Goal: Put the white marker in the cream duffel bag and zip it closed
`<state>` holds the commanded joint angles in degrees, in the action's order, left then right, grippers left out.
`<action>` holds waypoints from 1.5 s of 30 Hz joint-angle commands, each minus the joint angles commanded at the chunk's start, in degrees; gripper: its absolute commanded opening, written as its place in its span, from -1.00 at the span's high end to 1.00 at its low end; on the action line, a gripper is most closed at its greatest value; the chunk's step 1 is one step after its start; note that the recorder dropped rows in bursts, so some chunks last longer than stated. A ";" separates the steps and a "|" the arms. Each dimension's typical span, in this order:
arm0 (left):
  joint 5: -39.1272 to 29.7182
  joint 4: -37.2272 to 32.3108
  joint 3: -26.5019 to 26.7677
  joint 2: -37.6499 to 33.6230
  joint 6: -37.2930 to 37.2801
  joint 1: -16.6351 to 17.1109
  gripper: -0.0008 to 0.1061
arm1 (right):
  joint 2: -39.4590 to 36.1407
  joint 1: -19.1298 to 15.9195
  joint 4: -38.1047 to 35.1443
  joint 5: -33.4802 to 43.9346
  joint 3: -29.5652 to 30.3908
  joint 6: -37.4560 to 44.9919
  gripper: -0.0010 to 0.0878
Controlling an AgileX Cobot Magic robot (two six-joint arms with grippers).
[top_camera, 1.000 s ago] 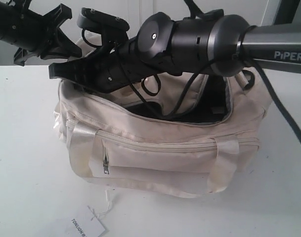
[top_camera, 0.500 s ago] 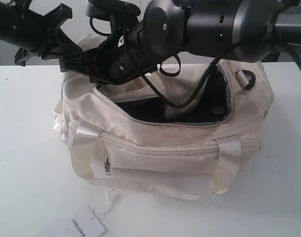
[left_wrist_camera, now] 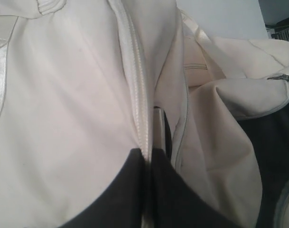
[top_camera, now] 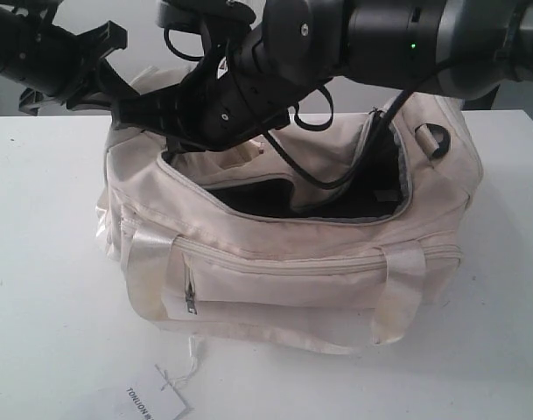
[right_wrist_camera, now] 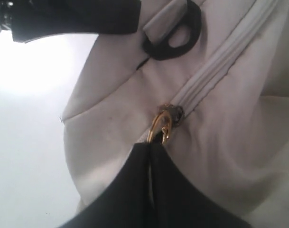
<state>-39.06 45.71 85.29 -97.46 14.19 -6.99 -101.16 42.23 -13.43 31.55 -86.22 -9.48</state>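
1. The cream duffel bag (top_camera: 292,271) sits at the centre of the white table (top_camera: 47,262). Its top opening gapes and shows the black lining (top_camera: 336,197).
2. The white marker does not show in any view, so I cannot tell where it lies.
3. The gold zipper pull (right_wrist_camera: 161,129) is at the bag's 10 o'clock end in the exterior view, on the curved top zipper.
4. The right gripper (right_wrist_camera: 150,147) reaches across from 2 o'clock to that end. Its 2 fingers are clenched on the gold zipper pull.
5. The left gripper (left_wrist_camera: 149,159) comes in from 10 o'clock. Its fingers are pressed together, with the bag's zipper tape (left_wrist_camera: 140,85) and a fold of cream fabric just beyond their tips. I read this as no grasp on the bag.
6. The front pocket zipper (top_camera: 190,302) faces 6 o'clock.
7. A paper tag (top_camera: 152,401) lies on the table at 7 o'clock from the bag, joined to it by a thin string.
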 joint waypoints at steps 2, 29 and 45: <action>0.00 -0.44 0.00 0.00 0.00 0.00 0.99 | 0.18 0.00 -0.24 0.87 0.00 0.00 0.98; 1.37 -2.79 0.00 -1.95 -0.21 0.00 0.99 | 3.87 0.00 -4.96 10.68 0.00 1.78 0.98; 0.74 -2.79 0.00 -1.95 -0.21 0.00 0.99 | -0.42 -0.12 -3.96 -2.28 0.00 -1.93 0.69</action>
<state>-38.32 42.92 85.29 -99.41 13.98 -6.99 -101.58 42.10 -17.39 29.27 -86.22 -11.41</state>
